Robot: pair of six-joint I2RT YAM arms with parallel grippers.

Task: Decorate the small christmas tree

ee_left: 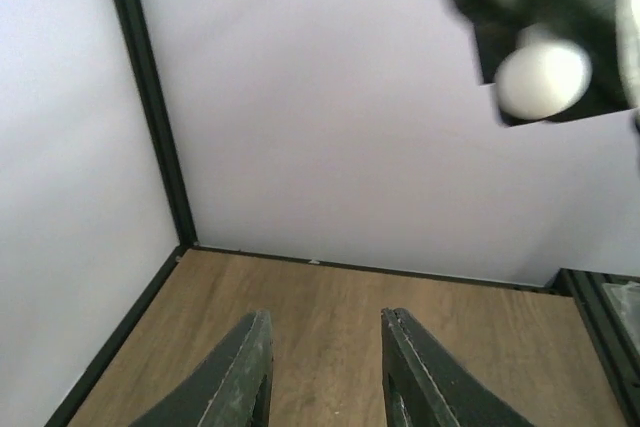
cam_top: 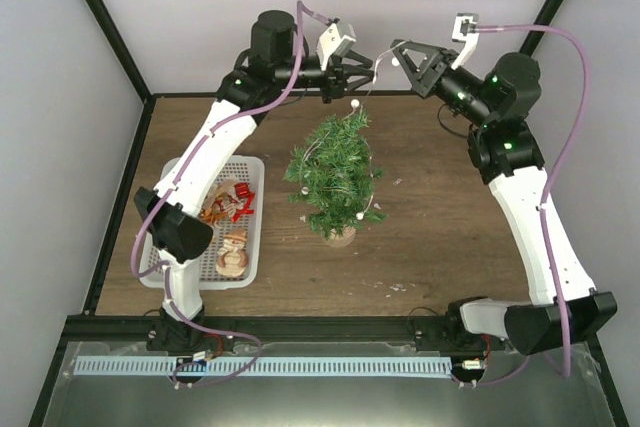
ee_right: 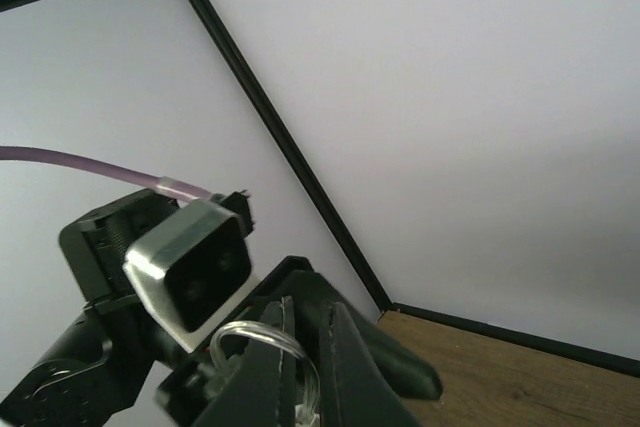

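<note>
The small christmas tree (cam_top: 335, 172) stands upright on its round tan base (cam_top: 341, 237) near the middle of the wooden desk (cam_top: 440, 217), just right of a white basket (cam_top: 256, 237). The basket holds a red-and-white ornament (cam_top: 225, 209) and a tan one (cam_top: 235, 252). A clear strand with white beads (cam_top: 353, 104) lies over the branches and rises from the treetop toward the back wall, where both arms meet above the far edge of the desk. The right tool (cam_top: 393, 55) is pinched narrow on that strand: its wrist view shows a loop of clear wire at the closed fingers (ee_right: 285, 367), and the left wrist view shows a white bead (ee_left: 545, 77) beside them. The left tool (ee_left: 326, 319) hangs just beside it, facing it. Its fingers are parted with a bare gap between them and nothing in it, and the strand hangs apart from them.
</note>
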